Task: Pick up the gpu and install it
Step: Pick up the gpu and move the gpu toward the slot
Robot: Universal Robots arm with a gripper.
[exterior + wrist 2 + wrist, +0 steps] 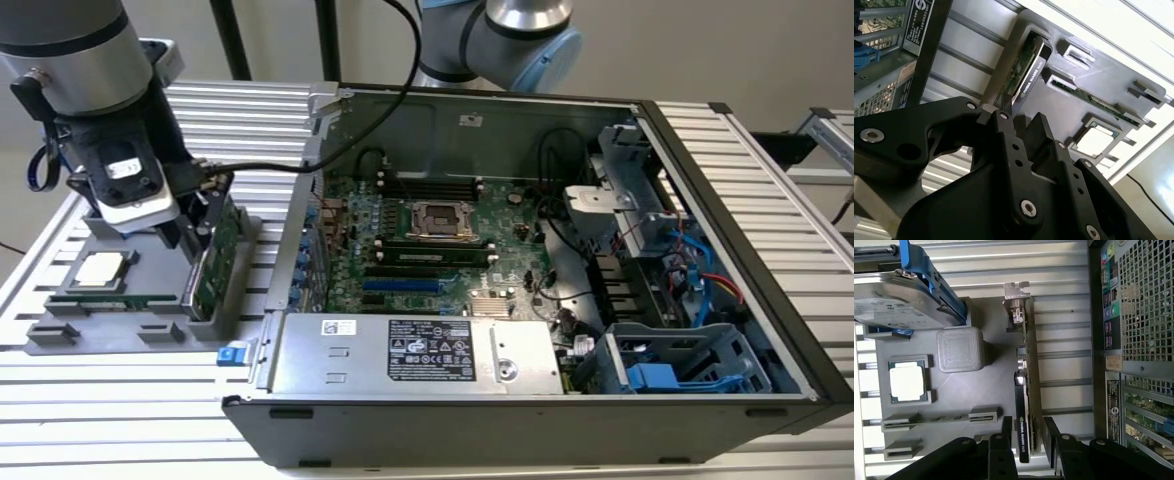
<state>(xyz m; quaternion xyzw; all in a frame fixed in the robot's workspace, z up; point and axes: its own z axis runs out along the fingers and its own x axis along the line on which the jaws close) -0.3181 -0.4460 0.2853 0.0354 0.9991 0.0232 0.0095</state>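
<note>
The gpu [211,268] [1026,390] [1026,72] is a thin green card with a black cooler and a silver end bracket [1016,292]. It stands on edge in a slot of the grey parts tray [80,330], at the exterior view's left of the open computer case [534,400]. My gripper [198,232] [1026,435] [1021,122] hangs over the card's cooler end. Its black fingers [1006,432] stand one on each face of the card, open, with slim gaps to it. The card rests in the tray.
The tray also carries a processor chip [906,381] [100,270], a silver hard drive with blue rails [899,305] and a narrow memory stick [1094,100]. The case lies open with its motherboard [441,250], power supply [414,350] and drive cage [681,370] exposed. A second arm's base [514,35] stands behind the case.
</note>
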